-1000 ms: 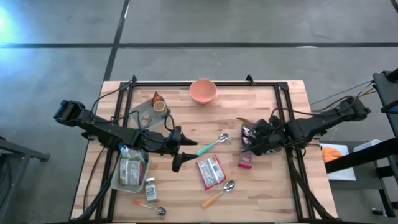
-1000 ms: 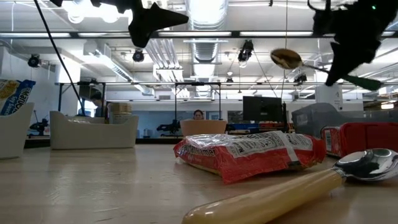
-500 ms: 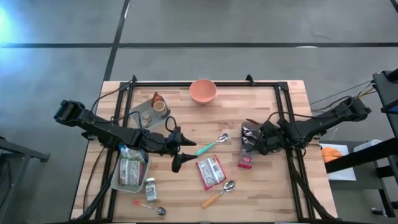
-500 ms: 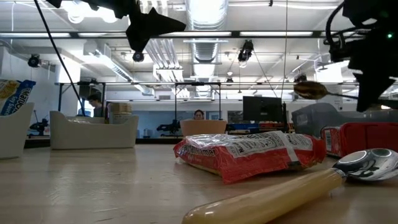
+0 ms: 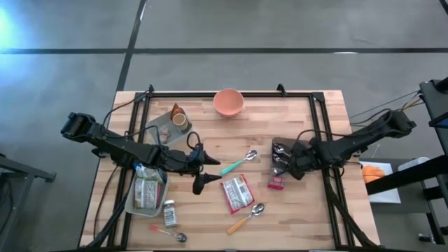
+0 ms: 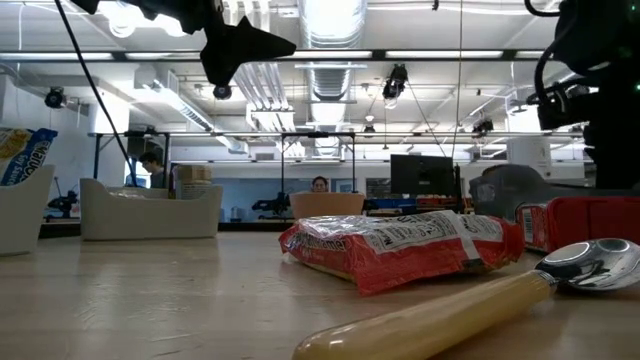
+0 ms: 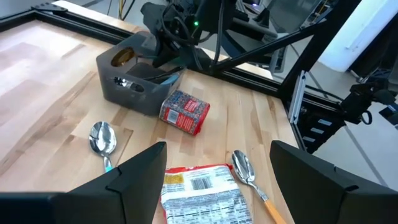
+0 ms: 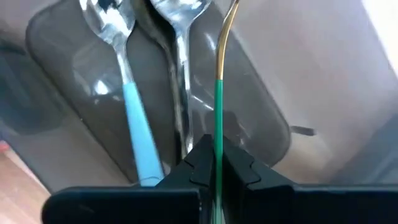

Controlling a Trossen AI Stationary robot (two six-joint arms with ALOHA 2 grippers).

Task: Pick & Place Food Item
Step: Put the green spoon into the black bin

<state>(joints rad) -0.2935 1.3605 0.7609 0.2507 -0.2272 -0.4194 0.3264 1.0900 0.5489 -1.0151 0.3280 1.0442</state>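
From above I judge the sorting half done: the red snack packet (image 5: 236,192) still lies loose, well apart from the grey cutlery bin (image 5: 281,152) (right gripper (image 5: 292,159) over it), while the left gripper (image 5: 199,170) hangs spread and empty. My right wrist view shows jaws pressed on a green-handled spoon (image 8: 218,93) inside that bin; its bowl is cut off.

No legible text or labels.

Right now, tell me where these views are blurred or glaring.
Low view: the near spoon is soft, and the ceiling lights glare. Right wrist view: the bin and blue spoon are blurred. High view: a bright flare sits at the edge.
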